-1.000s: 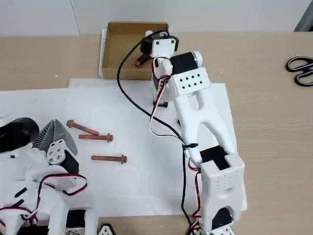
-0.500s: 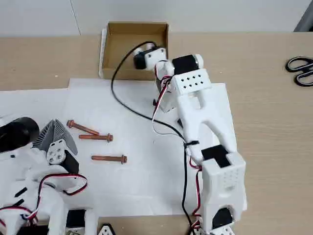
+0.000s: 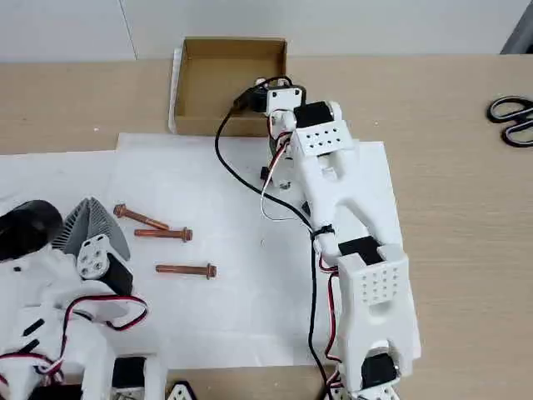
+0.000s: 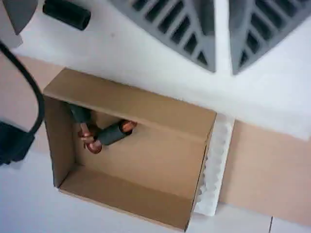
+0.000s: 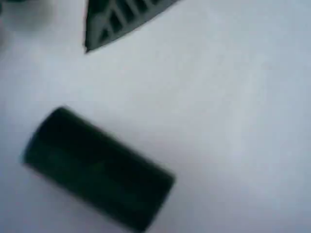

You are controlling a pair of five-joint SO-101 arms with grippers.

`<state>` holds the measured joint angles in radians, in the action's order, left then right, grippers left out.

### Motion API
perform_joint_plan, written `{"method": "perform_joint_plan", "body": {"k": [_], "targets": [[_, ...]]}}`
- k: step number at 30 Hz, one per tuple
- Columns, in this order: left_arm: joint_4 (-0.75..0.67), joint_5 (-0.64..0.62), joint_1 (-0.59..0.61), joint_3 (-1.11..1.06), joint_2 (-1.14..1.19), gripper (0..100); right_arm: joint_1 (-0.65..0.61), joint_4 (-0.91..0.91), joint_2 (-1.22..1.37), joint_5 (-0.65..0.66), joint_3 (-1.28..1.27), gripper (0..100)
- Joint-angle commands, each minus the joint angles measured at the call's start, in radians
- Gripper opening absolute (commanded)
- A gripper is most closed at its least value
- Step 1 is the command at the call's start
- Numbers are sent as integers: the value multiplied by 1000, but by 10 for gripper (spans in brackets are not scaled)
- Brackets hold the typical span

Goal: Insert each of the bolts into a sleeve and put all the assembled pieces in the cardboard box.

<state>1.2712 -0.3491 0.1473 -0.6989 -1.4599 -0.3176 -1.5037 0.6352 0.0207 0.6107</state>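
Three bare copper bolts (image 3: pixel 164 234) lie on the white paper near my left gripper (image 3: pixel 92 227), whose grey fingers (image 4: pixel 170 24) stand almost together with nothing between them. The cardboard box (image 3: pixel 190 83) sits at the far edge; inside the box (image 4: pixel 160 160) two bolts in black sleeves (image 4: pixel 104 135) lie crossed. My right gripper (image 3: pixel 273 167) points down at the paper just in front of the box. One grey finger (image 5: pixel 121 19) hangs above a loose black sleeve (image 5: pixel 97 174), holding nothing. That sleeve (image 4: pixel 66 13) also lies on the paper in the left wrist view.
Scissors (image 3: pixel 510 117) lie on the bare wooden table at the far right. The right arm's black cable (image 3: pixel 237 171) loops over the paper between the box and the bolts. White paper (image 3: pixel 216 317) covers the middle of the table.
The right gripper has drawn back from over the box and come down over the paper just in front of it. The left arm has barely moved.
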Motion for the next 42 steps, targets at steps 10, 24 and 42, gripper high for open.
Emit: {"method": "perform_joint_plan", "body": {"k": [10, 24, 42], "targets": [[-31, -3, 2, 31, -2, 6, 82, -8, -18, -61, 11, 164], [-84, 60, 2, 27, 2, 6, 45, -8, 67, -66, 6, 165], [-78, 57, 2, 25, 0, 6, 82, -7, 140, -92, 6, 125]]}}
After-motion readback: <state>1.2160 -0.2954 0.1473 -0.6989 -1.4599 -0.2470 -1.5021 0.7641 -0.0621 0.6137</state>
